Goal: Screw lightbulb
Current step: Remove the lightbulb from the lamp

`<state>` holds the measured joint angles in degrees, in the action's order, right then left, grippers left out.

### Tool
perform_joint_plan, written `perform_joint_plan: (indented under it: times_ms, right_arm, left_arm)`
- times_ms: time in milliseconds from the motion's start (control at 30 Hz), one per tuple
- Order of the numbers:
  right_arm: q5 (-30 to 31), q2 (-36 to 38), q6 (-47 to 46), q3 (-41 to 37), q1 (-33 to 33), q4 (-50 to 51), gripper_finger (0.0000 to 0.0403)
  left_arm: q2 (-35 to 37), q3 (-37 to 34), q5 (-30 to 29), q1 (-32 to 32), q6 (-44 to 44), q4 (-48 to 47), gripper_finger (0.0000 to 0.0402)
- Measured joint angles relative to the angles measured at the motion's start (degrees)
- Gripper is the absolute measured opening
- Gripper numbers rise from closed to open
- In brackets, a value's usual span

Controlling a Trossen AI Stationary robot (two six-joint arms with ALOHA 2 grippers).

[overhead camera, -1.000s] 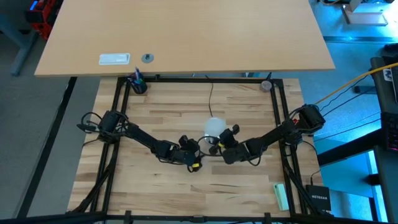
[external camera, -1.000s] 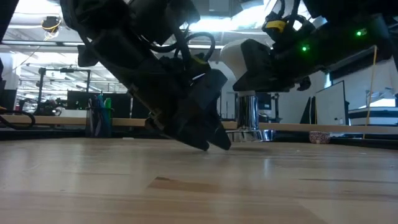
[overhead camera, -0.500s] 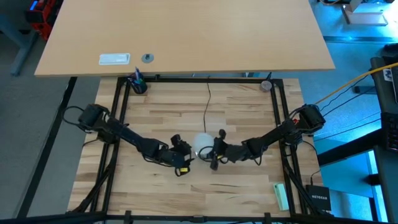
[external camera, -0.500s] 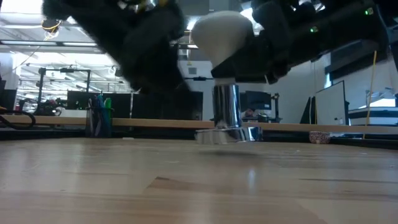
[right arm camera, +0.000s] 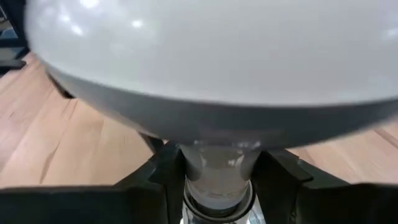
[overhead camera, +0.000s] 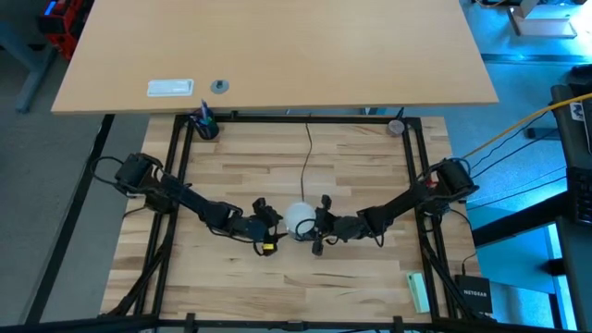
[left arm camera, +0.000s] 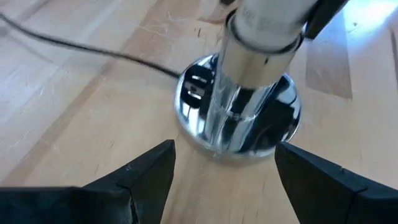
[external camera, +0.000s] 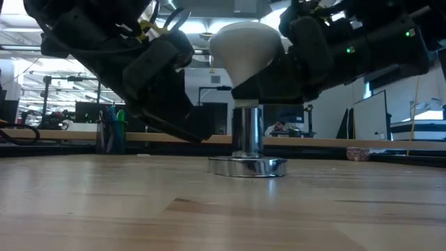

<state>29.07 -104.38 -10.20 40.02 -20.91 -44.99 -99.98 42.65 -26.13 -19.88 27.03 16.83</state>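
The frosted white lightbulb [overhead camera: 299, 219] stands upright on the round silver socket [external camera: 247, 136], near the middle of the wooden table. The socket's flat base [external camera: 247, 166] rests on the table, and its thin black cord [overhead camera: 308, 157] runs toward the far edge. My right gripper [overhead camera: 316, 228] comes in from the bulb's right and is shut on it. My left gripper [overhead camera: 265, 228] is open just left of the socket. In the left wrist view its fingers stand apart, short of the socket [left arm camera: 239, 118], touching nothing. My right gripper pinches the bulb's tapered neck [right arm camera: 221, 163] between its two fingers [right arm camera: 155, 177], just under the dome. The fingers come roughly level from the table's right. The bulb stands upright, its lower end in the top of the socket's chrome column [external camera: 247, 111].
A dark pen cup [overhead camera: 204, 126] stands at the far left corner of the black frame, and a small round thing [overhead camera: 396, 127] at the far right corner. A green object [overhead camera: 418, 291] lies at the near right. A tan table [overhead camera: 277, 46] lies beyond.
My right gripper has moved toward the table's near edge and left, still shut on the bulb. The socket and cord have come along and now stand nearer. My left gripper has drawn back toward the left and risen off the table.
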Motion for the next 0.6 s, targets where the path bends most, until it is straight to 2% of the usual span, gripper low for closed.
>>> perform_joint_plan:
  times_ms: [133,367,467,600]
  right_arm:
    - [0.11,-1.05,-0.38,1.07,0.02,-0.59,0.0156]
    - [-0.15,-0.94,0.09,2.52,-0.03,0.23,0.0242]
    - [-0.23,0.89,-0.01,2.52,-0.16,1.19,0.0261]
    - [-0.85,5.8,-0.01,2.54,-0.91,8.52,0.0269]
  left_arm:
    - [0.0,0.02,0.03,0.5,-1.34,0.36,0.0265]
    - [0.0,0.02,0.04,0.55,3.13,0.37,0.0265]
    - [0.52,0.02,1.4,0.55,3.3,-0.51,0.0265]
    - [3.3,0.07,1.62,0.47,3.01,-2.3,0.0265]
